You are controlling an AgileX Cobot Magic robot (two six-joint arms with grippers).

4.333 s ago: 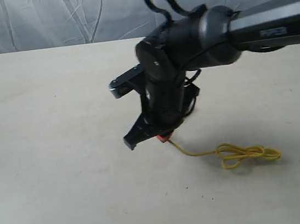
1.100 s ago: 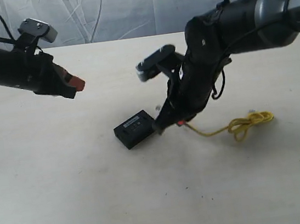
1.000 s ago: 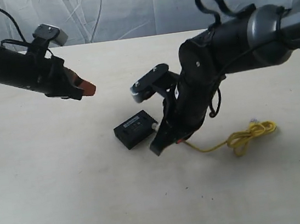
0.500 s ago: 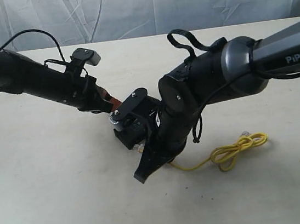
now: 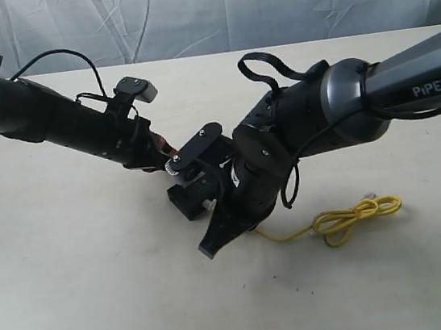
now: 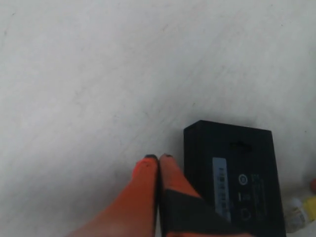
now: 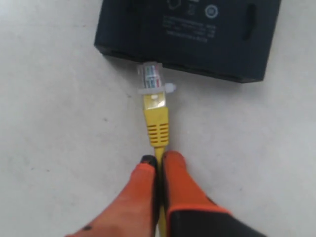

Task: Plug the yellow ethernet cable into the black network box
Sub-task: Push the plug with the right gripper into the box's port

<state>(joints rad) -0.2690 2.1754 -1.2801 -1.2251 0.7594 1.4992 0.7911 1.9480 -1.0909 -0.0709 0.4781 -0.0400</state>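
1. The left gripper (image 6: 158, 159), fingers pressed together on nothing, tips just beside the black network box (image 6: 232, 168), opposite its ports
2. The right gripper (image 7: 158, 160), clamped on the yellow ethernet cable (image 7: 156, 123) behind its boot, aims the clear plug (image 7: 152, 76) at a slant to the box's port side, nose touching, apparently unseated; straightening before a push looks due
3. The cable's knotted loop (image 5: 358, 218) lies well apart from the box

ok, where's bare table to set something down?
Free: table front strip, below the black network box and the yellow ethernet cable loop. Crowded: centre, where left pincer and right pincer meet at it.
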